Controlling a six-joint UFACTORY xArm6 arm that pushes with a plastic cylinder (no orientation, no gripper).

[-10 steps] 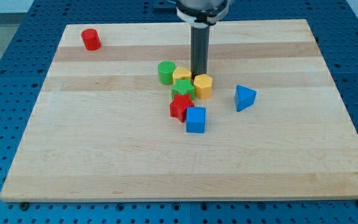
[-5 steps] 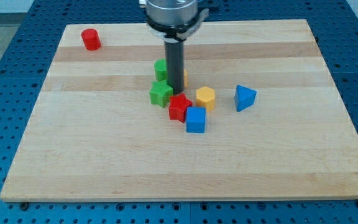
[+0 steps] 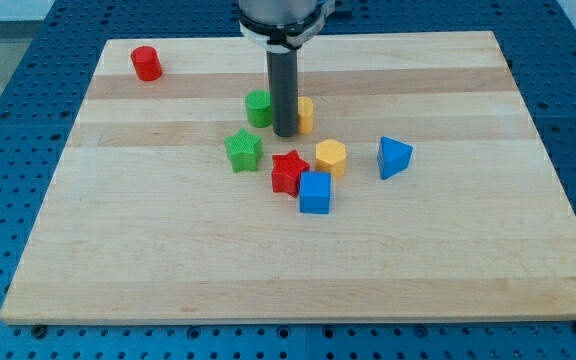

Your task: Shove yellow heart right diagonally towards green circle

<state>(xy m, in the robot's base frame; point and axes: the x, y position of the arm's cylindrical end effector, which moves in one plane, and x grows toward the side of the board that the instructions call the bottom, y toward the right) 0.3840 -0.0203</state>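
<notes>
The yellow heart (image 3: pixel 306 115) sits near the board's middle, mostly hidden behind my dark rod. The green circle (image 3: pixel 258 107) stands just to the rod's left. My tip (image 3: pixel 285 133) rests on the board between them, touching or nearly touching the heart's left side and close to the circle's right side. The heart and circle are about a rod's width apart.
A green star (image 3: pixel 243 150) lies below-left of my tip. A red star (image 3: pixel 289 172), a blue cube (image 3: pixel 315 192) and a yellow hexagon (image 3: pixel 331 158) cluster below it. A blue triangle (image 3: pixel 393 157) lies to the right. A red cylinder (image 3: pixel 147 63) stands at top left.
My rod swung left from beside the yellow hexagon, then settled between heart and circle. The green star was pushed down-left out of the cluster. The heart now shows on the rod's right.
</notes>
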